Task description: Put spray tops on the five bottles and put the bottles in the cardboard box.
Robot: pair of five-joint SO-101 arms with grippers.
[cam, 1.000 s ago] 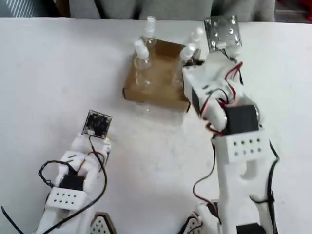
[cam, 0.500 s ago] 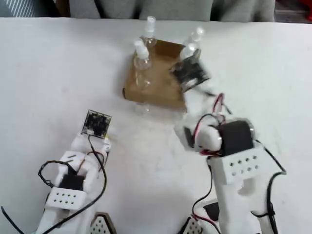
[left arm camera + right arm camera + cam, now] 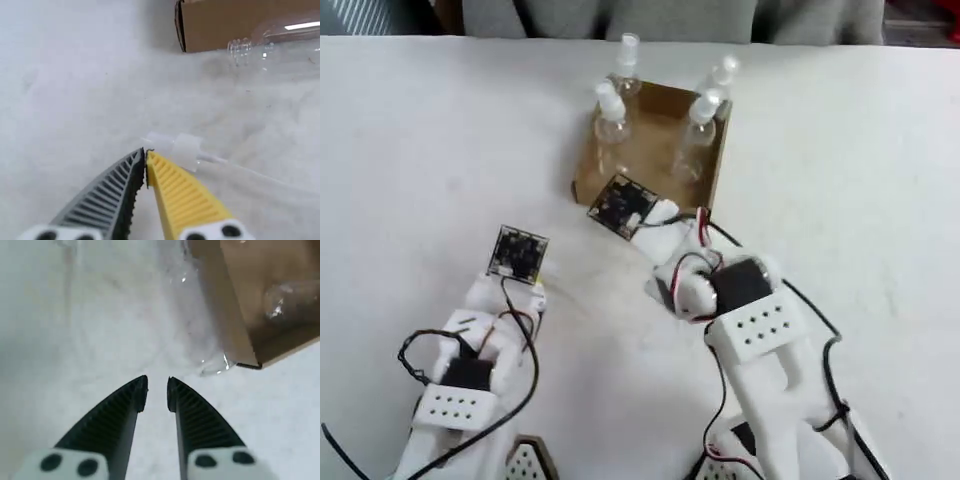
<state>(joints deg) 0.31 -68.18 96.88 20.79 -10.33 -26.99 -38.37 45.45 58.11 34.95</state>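
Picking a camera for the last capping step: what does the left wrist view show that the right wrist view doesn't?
Left wrist view alone: a clear look at the loose white plastic spray top with thin tube, lying on the white table just past the shut grey-and-yellow left gripper. Right wrist view alone: the inside of the brown cardboard box with a clear bottle in it, and the slightly open black right gripper. Both: the box's wall, the table, and probably the uncapped clear plastic bottle lying beside the box.

We see a white table (image 3: 410, 130) spreading evenly lit across the high view. Beyond its far edge we make out grey shapes (image 3: 560, 18), a striped patch (image 3: 360, 14) and something red (image 3: 925, 12).
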